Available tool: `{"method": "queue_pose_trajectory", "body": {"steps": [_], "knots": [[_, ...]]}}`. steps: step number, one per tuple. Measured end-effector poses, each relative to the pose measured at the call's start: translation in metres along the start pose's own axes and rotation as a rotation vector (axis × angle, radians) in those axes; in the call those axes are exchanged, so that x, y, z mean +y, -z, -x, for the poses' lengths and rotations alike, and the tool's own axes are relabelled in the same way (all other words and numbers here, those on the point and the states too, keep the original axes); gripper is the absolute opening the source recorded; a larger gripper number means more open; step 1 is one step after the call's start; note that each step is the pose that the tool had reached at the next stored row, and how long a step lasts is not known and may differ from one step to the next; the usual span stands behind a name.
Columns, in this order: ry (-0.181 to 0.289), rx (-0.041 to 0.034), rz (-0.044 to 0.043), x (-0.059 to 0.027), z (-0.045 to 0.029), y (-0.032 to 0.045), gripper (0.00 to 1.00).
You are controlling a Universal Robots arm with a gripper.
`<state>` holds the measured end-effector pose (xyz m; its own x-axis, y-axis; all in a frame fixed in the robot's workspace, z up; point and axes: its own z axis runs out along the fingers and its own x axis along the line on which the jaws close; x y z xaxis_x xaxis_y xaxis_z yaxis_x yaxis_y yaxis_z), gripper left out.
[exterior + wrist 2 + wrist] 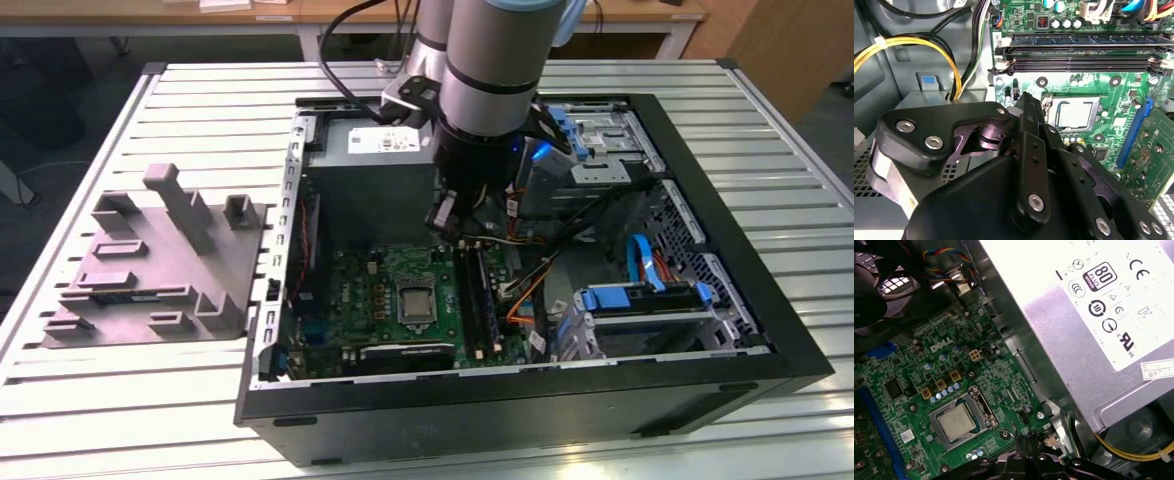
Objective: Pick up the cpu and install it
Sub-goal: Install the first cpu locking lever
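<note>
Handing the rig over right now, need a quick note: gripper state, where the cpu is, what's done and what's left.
Gripper: fingers together, holding nothing, hanging inside the open PC case above the motherboard, next to the power supply.
The cpu: lying in its socket in both wrist views, silver top up.
Grey moulded tray: on the table at the exterior view's left, outside the case.
Done: cpu picked and placed in the socket.
Left: whether the socket is latched cannot be told; check before closing out.
</note>
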<state>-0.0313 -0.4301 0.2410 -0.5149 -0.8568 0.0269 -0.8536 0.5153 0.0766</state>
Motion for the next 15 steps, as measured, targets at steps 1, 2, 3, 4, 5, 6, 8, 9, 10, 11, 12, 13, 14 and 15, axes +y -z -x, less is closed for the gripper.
{"method": "queue_pose_trajectory", "body": {"steps": [1,2,3,4,5,6,8,9,10,11,12,13,14,15], "knots": [[0.000,-0.0003,0.0001,0.0003,-0.0001,-0.0006,0.11],[0.000,-0.0006,-0.0003,0.0006,-0.0002,-0.0010,0.11],[0.000,-0.0011,-0.0008,0.0011,-0.0004,-0.0016,0.11],[0.000,-0.0015,-0.0015,0.0019,-0.0008,-0.0022,0.11],[0.000,-0.0016,-0.0020,0.0028,-0.0013,-0.0026,0.11],[0.001,-0.0016,-0.0023,0.0034,-0.0017,-0.0027,0.11],[0.005,-0.0014,-0.0024,0.0036,-0.0018,-0.0028,0.11],[0.006,-0.0014,-0.0024,0.0036,-0.0018,-0.0028,0.11],[0.006,-0.0015,-0.0024,0.0036,-0.0018,-0.0028,0.11],[0.006,-0.0015,-0.0024,0.0034,-0.0017,-0.0029,0.11],[0.006,-0.0018,-0.0024,0.0031,-0.0012,-0.0029,0.11],[0.006,-0.0017,-0.0024,0.0028,-0.0006,-0.0028,0.11],[0.006,-0.0015,-0.0024,0.0025,0.0000,-0.0028,0.11],[0.007,-0.0015,-0.0024,0.0023,0.0006,-0.0027,0.11]]}}
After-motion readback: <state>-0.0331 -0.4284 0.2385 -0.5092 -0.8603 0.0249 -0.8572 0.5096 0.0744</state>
